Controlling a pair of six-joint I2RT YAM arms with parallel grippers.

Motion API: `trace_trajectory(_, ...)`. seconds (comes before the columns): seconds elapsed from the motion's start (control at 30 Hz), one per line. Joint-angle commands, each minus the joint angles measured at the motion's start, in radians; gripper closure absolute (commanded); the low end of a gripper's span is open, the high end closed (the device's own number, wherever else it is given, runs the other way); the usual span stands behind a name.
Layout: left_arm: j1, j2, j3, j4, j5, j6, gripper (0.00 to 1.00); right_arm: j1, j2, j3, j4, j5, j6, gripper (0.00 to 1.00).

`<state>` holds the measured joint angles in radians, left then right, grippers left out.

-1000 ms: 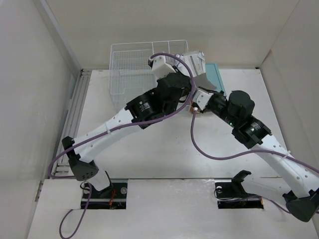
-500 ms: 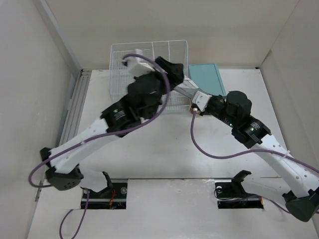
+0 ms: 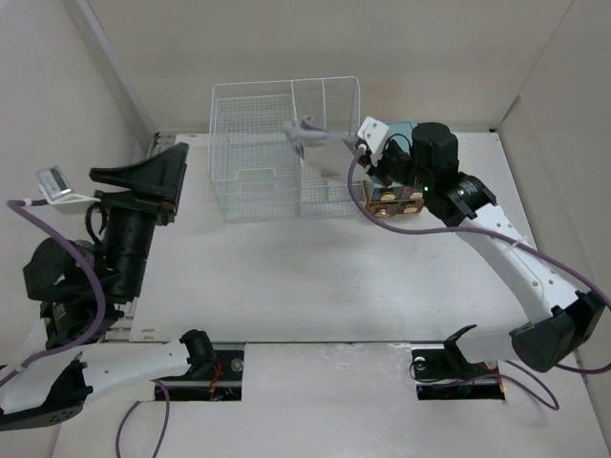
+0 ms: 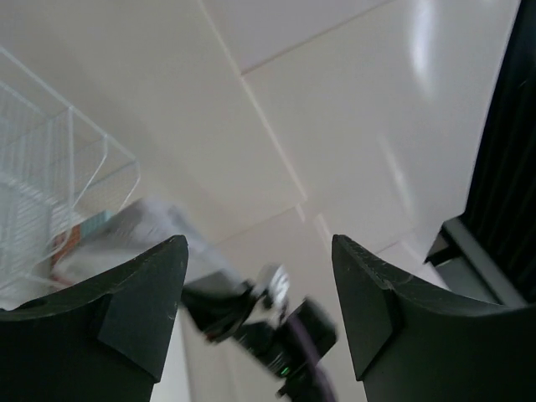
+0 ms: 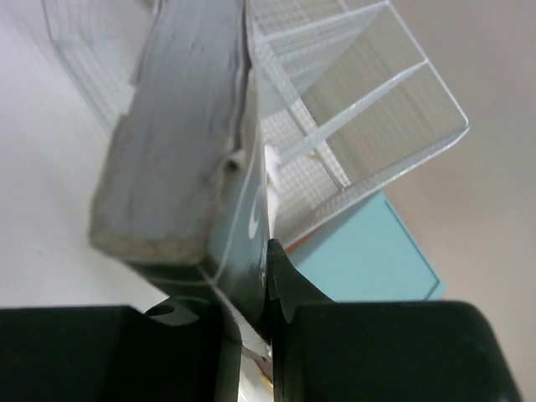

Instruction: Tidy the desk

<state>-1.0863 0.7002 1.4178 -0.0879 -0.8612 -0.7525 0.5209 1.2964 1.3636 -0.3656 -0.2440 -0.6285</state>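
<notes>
The white desk (image 3: 315,277) carries a white wire rack (image 3: 277,143) at the back. My right gripper (image 3: 360,148) is shut on a thick book (image 3: 320,138) with grey page edges and a dark cover, held tilted over the rack's right side. In the right wrist view the book (image 5: 180,134) runs up from the closed right gripper (image 5: 260,251), with the rack (image 5: 368,92) behind it. My left gripper (image 3: 172,181) is raised at the far left, open and empty. The left wrist view looks between the spread left gripper (image 4: 260,247) at the blurred right arm (image 4: 276,322).
A teal box (image 3: 406,134) with orange drawers (image 3: 396,203) sits right of the rack, under the right arm; it shows as the teal box (image 5: 368,251) in the right wrist view. Side walls enclose the desk, and two cutouts (image 3: 200,372) at the near edge hold the arm bases.
My left gripper opened and its arm swung away from the rack to the far left. The right gripper kept hold of the book and carried it left over the rack.
</notes>
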Motion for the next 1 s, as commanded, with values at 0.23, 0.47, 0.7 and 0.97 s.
trace_trajectory(0.23,-0.003,-0.148,-0.255,-0.173,0.195,-0.018,0.37,-0.059,0.199,0.418,0.217,-0.081,0.340,1.00)
trace_trajectory(0.47,-0.003,-0.254,-0.385,-0.219,0.206,-0.008,0.37,-0.059,0.401,0.661,0.208,0.130,0.464,1.00)
trace_trajectory(0.7,-0.003,-0.301,-0.461,-0.219,0.206,0.002,0.37,-0.059,0.513,0.755,0.189,0.291,0.521,1.00)
trace_trajectory(0.97,-0.003,-0.301,-0.479,-0.228,0.206,0.011,0.36,-0.059,0.535,0.807,0.180,0.376,0.543,1.00)
